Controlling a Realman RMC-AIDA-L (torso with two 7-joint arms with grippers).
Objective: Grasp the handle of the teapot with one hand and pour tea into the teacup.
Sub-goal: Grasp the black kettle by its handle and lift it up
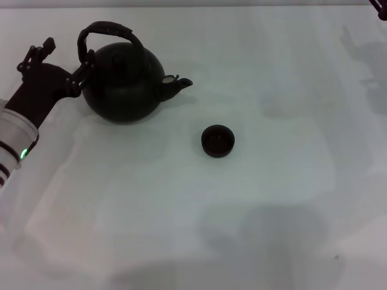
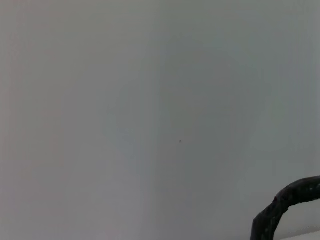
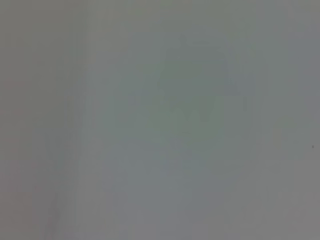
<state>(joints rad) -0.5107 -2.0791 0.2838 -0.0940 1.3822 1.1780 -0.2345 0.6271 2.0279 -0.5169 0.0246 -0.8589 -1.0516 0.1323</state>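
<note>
The matte-black teapot (image 1: 124, 84) stands on the white table at the back left, its short spout (image 1: 178, 83) pointing right. Its arched handle (image 1: 109, 30) rises over the lid, and a piece of it shows in the left wrist view (image 2: 287, 205). My left gripper (image 1: 69, 51) is just left of the pot, open, with one finger (image 1: 87, 63) against the handle's left foot. It holds nothing. The small black teacup (image 1: 217, 141) sits on the table in front and to the right of the spout. My right gripper (image 1: 381, 7) barely shows at the far right corner.
The white table (image 1: 242, 229) spreads around the pot and cup. The right wrist view shows only the plain upright backdrop.
</note>
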